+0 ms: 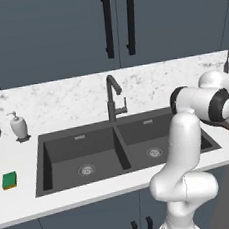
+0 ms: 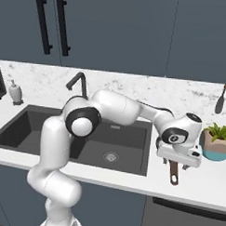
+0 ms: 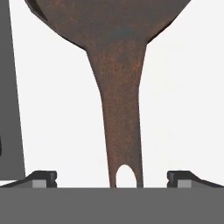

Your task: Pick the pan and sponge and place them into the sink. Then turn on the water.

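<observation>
Pan [image 3: 118, 52] on table [image 3: 183, 109] right of sink [image 1: 80, 145], handle toward near edge. Hand [image 3: 111, 178] poised over handle, fingers spread wide either side, not touching. Sponge [image 1: 9, 180] far left of sink, near soap dispenser [image 1: 18, 125].

Sink [image 1: 119, 131] sits in the counter [image 1: 59, 100] middle, faucet [image 1: 113, 99] behind its divider. Soap bottle [image 1: 18, 125] stands nr the sink's back-left corner; sponge [image 1: 9, 180] lies left of the sink, toward the counter's front edge. Pan [image 3: 118, 65] rests on the counter right of the sink, handle pointing to the front edge, gripper [image 3: 111, 177] over the handle end. Plant [image 2: 218, 140] stands further right, utensils [image 2: 223, 102] behind it by the wall.
</observation>
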### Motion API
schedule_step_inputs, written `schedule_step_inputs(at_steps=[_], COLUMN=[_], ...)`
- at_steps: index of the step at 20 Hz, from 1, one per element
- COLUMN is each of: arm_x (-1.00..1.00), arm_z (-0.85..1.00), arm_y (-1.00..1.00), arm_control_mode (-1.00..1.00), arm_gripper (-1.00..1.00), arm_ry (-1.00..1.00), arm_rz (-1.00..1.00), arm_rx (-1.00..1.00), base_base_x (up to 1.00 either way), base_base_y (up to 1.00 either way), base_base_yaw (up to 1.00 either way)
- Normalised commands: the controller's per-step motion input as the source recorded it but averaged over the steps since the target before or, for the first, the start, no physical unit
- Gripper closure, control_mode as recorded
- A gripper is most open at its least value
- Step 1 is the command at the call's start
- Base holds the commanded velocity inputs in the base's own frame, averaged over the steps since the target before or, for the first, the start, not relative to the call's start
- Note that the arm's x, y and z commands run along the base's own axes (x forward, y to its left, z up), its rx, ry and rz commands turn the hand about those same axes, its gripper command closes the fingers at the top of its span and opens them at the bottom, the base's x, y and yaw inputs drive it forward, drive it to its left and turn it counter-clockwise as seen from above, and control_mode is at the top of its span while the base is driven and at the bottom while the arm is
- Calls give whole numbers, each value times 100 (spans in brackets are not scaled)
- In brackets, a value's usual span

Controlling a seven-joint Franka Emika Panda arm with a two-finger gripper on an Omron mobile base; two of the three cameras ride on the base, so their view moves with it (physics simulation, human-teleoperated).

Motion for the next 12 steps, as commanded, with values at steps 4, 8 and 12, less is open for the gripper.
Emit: schedule_step_inputs(at_steps=[4,8,12], arm_x=[0,0,0], arm_z=[-34,-41,-30], arm_y=[0,0,0], arm_control_mode=[-100,-100,-100], arm_gripper=[-100,-100,-100], arm_ry=[0,0,0], arm_rz=[0,0,0], arm_rx=[0,0,0], base_base_x=[0,0,0], base_base_y=[0,0,0], base_base_yaw=[0,0,0])
